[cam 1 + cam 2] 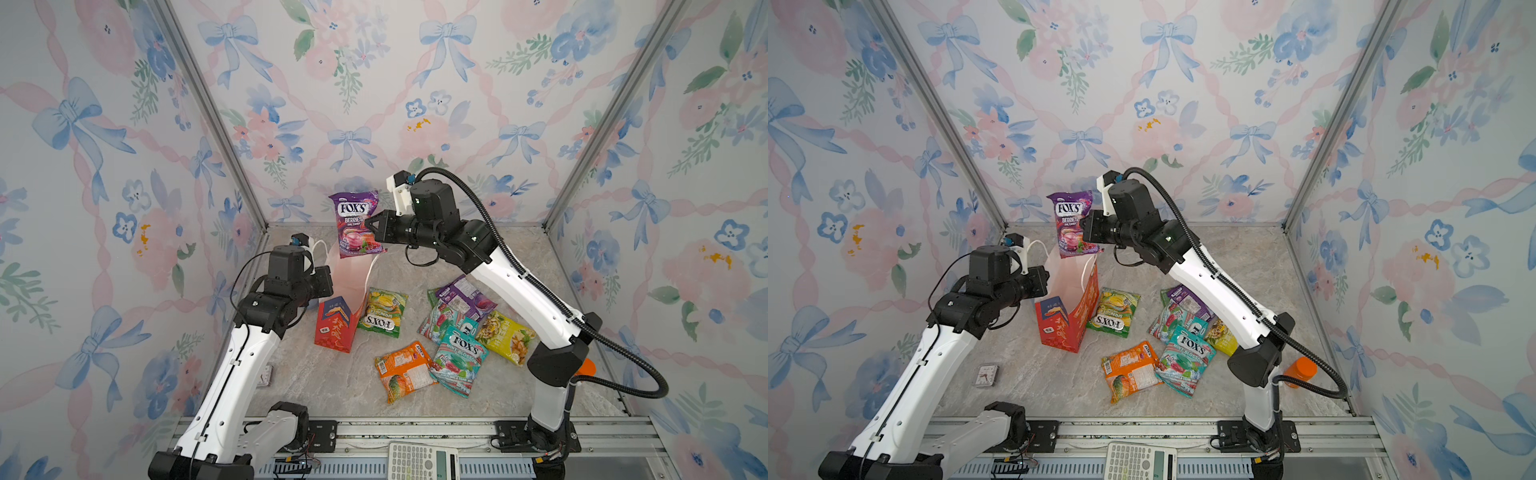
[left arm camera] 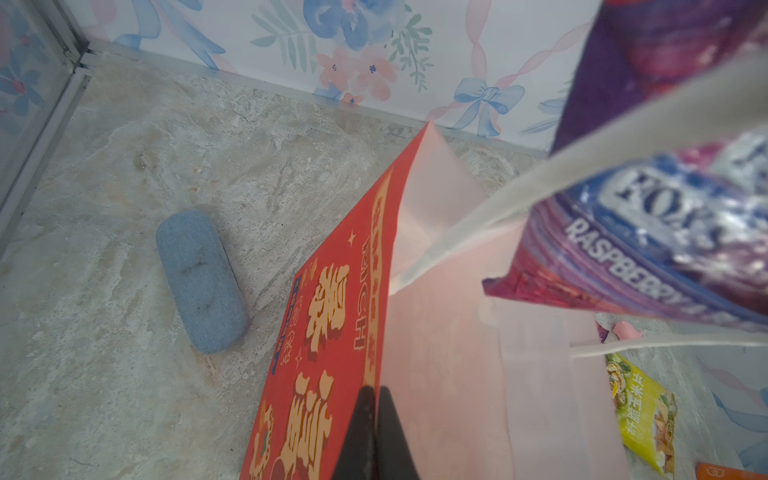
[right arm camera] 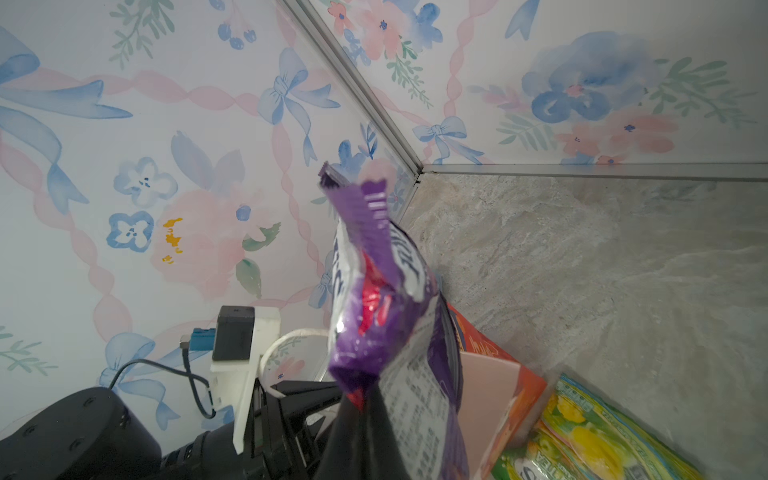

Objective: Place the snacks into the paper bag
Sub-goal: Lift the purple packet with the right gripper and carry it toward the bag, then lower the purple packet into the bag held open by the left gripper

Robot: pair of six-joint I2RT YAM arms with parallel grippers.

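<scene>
A glossy, crinkled purple packet [image 1: 355, 224] hangs upright over the paper bag [image 1: 332, 328], pinched at one side edge by the right end effector [image 1: 374, 230]. The left end effector [image 2: 374, 432] is pressed together on the rim of the bag's stiff red wall, and its wrist hides it in both top views. The bag stands left of the worktop [image 1: 332, 386] centre. Flat snacks [image 1: 461, 349] overlap toward the right edge, and the front strip lies bare.

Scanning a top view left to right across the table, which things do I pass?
paper bag → green packet → teal FOX'S packet → yellow packet → orange bottle
</scene>
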